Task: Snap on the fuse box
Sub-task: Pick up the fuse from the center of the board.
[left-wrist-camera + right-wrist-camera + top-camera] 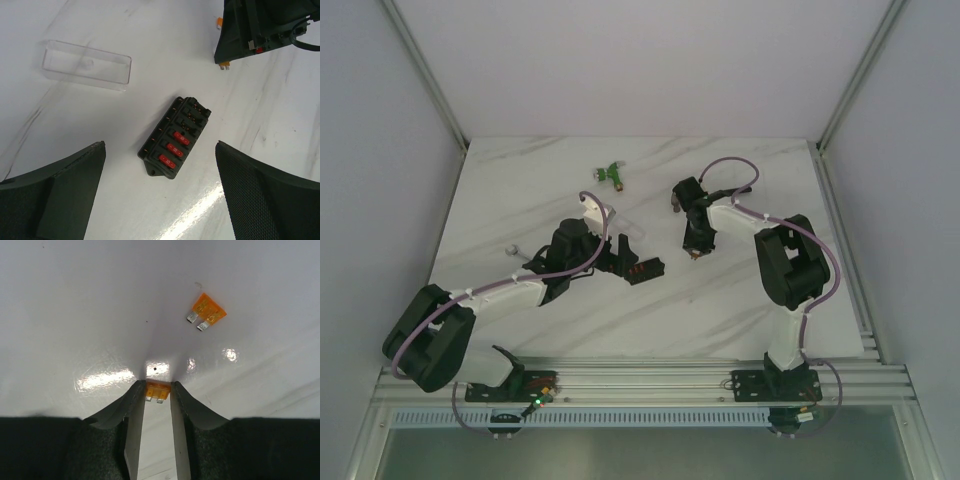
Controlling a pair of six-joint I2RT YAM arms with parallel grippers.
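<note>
The fuse box (pixel 175 137) is a small black block with three red fuses in its near slots; it lies flat on the white marble table, also in the top view (pixel 646 268). My left gripper (pixel 160 145) hovers above it, open and empty, a finger on each side (pixel 623 258). A clear plastic lid (pixel 86 65) lies apart, to the upper left of the box. My right gripper (pixel 158 387) is shut on a small orange fuse (pixel 157 391), tips down at the table right of the box (pixel 695 252).
A second loose orange fuse (pixel 207 312) lies on the table beyond the right gripper. A green tool (pixel 613 175) lies at the back of the table. A small metal piece (pixel 510 250) lies at the left. Grey walls enclose the table.
</note>
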